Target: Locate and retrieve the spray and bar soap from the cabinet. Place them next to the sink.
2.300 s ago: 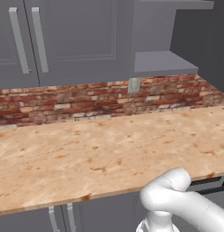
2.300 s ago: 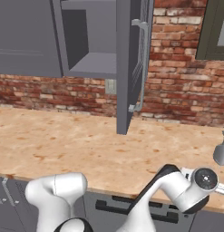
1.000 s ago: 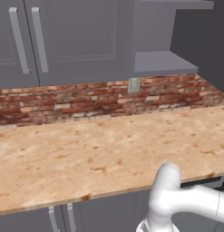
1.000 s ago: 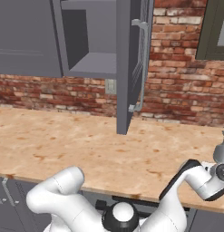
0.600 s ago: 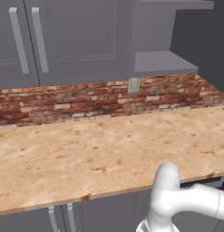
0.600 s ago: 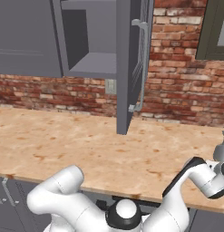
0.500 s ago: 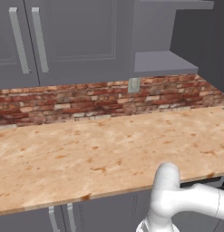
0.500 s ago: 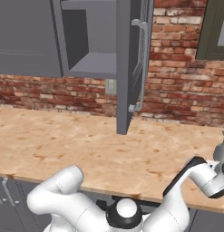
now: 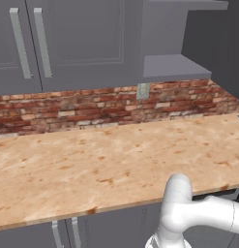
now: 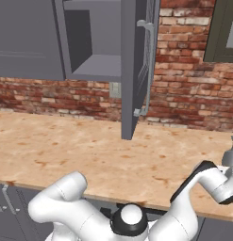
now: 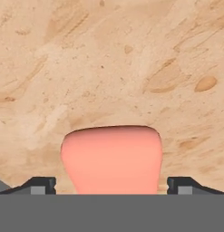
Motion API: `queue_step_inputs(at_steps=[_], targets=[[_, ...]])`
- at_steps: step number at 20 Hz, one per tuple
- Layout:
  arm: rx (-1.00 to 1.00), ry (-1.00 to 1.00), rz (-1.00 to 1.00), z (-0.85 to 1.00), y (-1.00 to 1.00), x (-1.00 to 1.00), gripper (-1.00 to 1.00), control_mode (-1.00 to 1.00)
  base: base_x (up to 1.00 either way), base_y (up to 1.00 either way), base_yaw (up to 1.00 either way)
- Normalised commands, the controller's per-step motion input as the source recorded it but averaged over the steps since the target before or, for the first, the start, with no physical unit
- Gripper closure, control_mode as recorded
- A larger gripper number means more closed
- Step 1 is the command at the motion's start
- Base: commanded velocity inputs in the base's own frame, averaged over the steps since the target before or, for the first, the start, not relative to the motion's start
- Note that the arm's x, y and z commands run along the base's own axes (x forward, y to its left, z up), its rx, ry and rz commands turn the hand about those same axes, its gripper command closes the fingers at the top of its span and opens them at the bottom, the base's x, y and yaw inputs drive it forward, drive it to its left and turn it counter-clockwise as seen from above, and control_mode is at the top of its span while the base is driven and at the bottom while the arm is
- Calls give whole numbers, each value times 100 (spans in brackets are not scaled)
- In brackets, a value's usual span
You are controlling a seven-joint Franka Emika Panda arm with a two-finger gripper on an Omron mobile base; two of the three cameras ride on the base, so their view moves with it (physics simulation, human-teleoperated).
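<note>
In the hand view the two dark finger tips (image 11: 38, 185) stand wide apart, one on each side of the bar soap (image 11: 111, 158), with a sliver of countertop showing between each tip and the bar; the gripper (image 11: 111, 186) is spread and grips nothing. The bar soap lies flat on the speckled tan countertop (image 11: 113, 63), between the tips and reaching a little beyond them. In the right base view the white arm (image 10: 203, 186) bends out low over the front right edge of that countertop (image 10: 80, 150), next to the pale grey spray (image 10: 230, 151) standing at the picture's right edge. Behind the countertop runs a red brick wall (image 10: 184, 89), and above it hangs the cabinet (image 10: 96, 68), a grey niche with a flat shelf, its open door (image 10: 137, 66) swung out over the countertop.
</note>
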Motion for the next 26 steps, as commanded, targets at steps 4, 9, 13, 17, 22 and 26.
queue_step_inputs(at_steps=[4,9,13,17,22,26], targets=[[0,0,-1,27,2,-7,-100,-100,0,0,0],[0,5,0,38,1,-23,-100,-100,0,0,0],[-5,21,0,30,7,-33,-100,-100,0,0,0],[-7,24,0,34,14,-45,-100,-100,0,0,0],[-2,7,0,9,9,-64,-100,-100,0,0,0],[0,-9,-1,1,5,-86,-100,-100,0,0,0]])
